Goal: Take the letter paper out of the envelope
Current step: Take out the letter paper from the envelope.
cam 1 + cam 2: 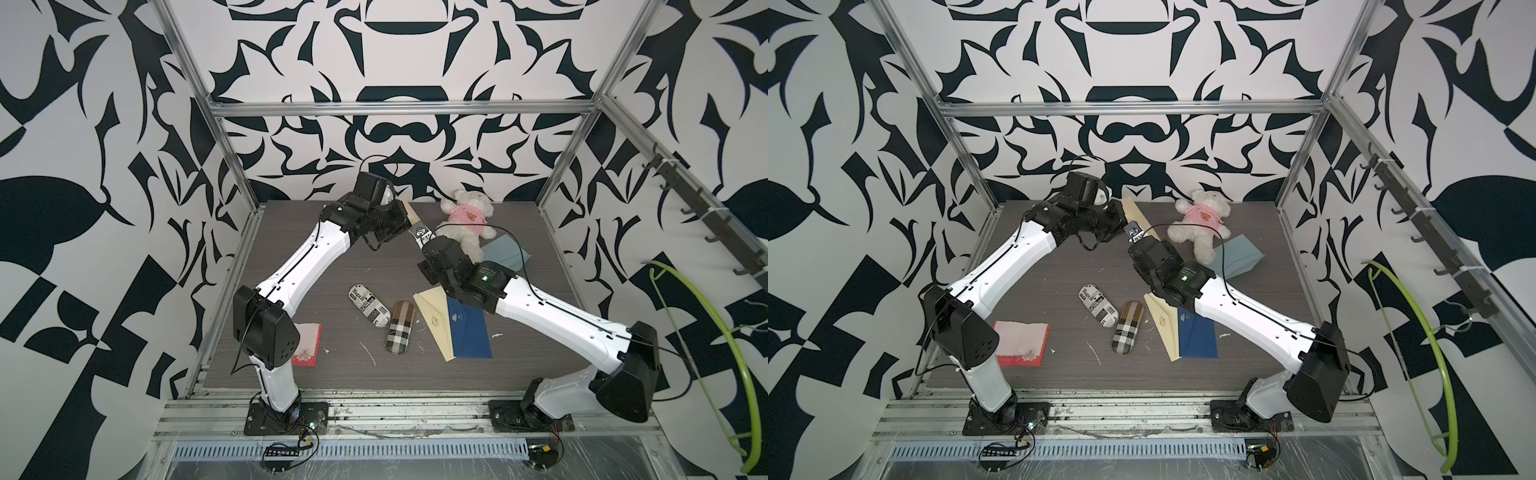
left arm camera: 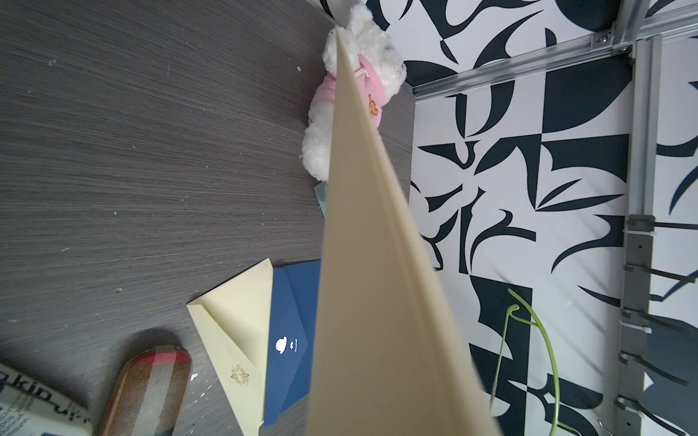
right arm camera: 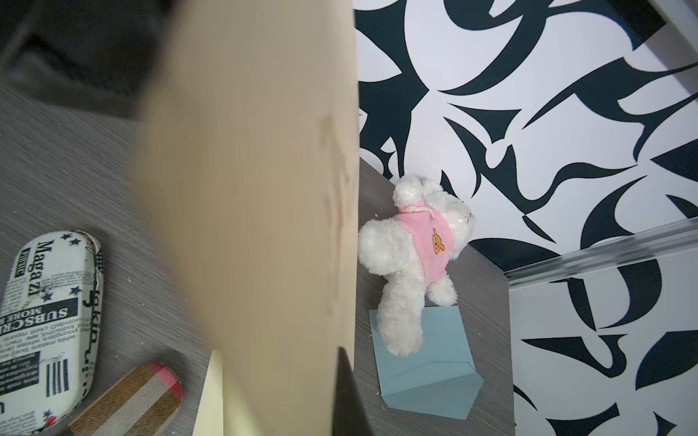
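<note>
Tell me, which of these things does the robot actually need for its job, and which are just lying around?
In the job: tan envelope, held up between the left gripper and right gripper, both shut on it; no letter paper shows yet.

Lying about: teddy bear, light blue envelope, cream envelope, dark blue envelope, newsprint case, plaid case, red-edged card.

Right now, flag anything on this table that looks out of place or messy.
The white plush bear in a pink top lies sprawled at the back, one leg resting on the pale blue paper envelope. White scraps litter the dark wood-grain tabletop near the plaid oval case.
</note>
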{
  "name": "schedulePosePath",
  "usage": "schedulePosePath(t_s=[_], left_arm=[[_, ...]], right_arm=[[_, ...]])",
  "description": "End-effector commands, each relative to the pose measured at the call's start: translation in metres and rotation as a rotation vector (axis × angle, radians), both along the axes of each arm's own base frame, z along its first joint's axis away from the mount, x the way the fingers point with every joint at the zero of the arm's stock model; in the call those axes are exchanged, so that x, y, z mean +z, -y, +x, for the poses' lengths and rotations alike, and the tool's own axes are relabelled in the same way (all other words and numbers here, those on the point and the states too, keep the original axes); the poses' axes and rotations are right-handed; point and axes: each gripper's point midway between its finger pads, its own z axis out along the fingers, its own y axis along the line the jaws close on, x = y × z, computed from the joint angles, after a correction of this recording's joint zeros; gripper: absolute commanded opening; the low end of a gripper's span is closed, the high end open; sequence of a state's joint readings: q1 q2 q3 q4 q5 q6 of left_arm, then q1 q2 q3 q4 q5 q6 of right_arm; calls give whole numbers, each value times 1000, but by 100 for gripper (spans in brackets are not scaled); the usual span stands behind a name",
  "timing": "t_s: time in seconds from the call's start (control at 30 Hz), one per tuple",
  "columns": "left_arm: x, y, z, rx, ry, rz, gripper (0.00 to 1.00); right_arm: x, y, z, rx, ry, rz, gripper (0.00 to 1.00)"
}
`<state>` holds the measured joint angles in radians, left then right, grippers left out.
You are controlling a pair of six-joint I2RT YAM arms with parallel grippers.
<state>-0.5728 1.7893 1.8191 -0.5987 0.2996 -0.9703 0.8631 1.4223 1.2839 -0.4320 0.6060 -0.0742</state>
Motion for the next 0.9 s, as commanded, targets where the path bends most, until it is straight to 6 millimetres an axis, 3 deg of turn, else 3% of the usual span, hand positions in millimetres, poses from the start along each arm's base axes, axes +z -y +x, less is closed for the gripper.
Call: schedulePosePath(t_s=[0.0,0.43,0.73,0.87], left_arm=[[17,-2,1,10,32,-33,0],[33,-4,-4,21,42,-74,0],[78,2,-6,3,119,-175,0],[101,3,-5,-9,161,-246,0]], right_arm=[[6,4,6,-35,-13,50,0],[-14,21,25,-108,-145,91,0],[-25,43,38,-203,-249,209,0],[-20,54,43,-250,-263,273,0]])
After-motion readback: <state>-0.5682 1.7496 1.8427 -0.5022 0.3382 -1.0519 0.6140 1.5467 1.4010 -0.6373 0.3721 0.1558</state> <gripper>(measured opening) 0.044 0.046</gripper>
